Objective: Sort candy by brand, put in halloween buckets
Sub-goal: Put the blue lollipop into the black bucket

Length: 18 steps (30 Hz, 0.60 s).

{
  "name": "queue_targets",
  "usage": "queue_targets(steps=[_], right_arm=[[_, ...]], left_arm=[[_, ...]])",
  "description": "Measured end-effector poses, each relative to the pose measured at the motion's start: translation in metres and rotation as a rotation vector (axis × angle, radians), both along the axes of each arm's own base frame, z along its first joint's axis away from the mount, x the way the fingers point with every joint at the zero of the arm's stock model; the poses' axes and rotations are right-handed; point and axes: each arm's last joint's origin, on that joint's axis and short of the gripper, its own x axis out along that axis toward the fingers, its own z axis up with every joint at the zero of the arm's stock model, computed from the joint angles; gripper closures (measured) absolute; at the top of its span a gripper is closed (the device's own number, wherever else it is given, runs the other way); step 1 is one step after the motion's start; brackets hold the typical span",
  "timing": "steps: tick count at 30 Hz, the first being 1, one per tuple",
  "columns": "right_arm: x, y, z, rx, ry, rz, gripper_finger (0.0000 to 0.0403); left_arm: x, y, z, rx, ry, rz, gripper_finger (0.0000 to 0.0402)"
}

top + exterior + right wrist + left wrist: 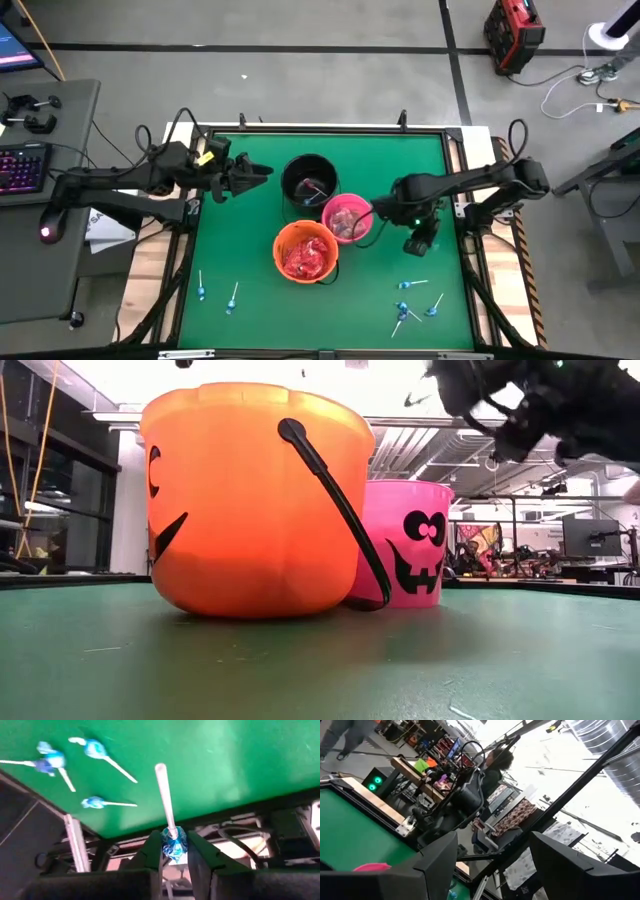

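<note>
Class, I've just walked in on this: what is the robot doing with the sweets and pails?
The right gripper is shut on a blue-wrapped lollipop with a white stick, held above the green table beside the pink plastic pail. The orange pail already holds shiny red packets; the black pail stands behind it. More blue lollipops lie loose on the table. The left gripper waits open near the black pail.

I see three buckets (318, 215) clustered mid-tabletop (250, 270), touching one another. Two lollipops (216, 295) lie toward the near left corner, several more lollipops (415, 303) near the right corner. My right hand (174, 851), just right of the cluster, pinches one lollipop (173, 845); my left hand (262, 172) hovers left of it.
</note>
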Motion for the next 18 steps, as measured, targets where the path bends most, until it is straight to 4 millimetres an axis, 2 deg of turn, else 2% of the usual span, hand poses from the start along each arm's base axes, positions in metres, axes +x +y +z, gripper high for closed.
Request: queue_targets(steps=[3, 6, 10, 15, 18], right_arm=[[0.008, 0.001, 0.011, 0.029, -0.093, 0.015, 0.0363], [0.025, 0.001, 0.024, 0.009, -0.266, 0.021, 0.0363], [0.060, -0.008, 0.053, -0.054, -0.646, 0.016, 0.0362], [0.099, -0.024, 0.101, -0.200, -1.179, 0.022, 0.0362], [0.117, -0.039, 0.115, -0.356, -1.367, -0.038, 0.0361]], left_arm=[[0.000, 0.000, -0.002, -0.001, 0.018, 0.000, 0.0163], [0.000, 0.000, -0.002, -0.001, 0.027, 0.000, 0.0163], [0.001, 0.000, -0.006, -0.006, 0.060, 0.000, 0.0163], [0.001, -0.001, -0.019, -0.062, 0.200, -0.008, 0.0163], [0.000, -0.006, -0.029, -0.110, 0.310, -0.029, 0.0163]])
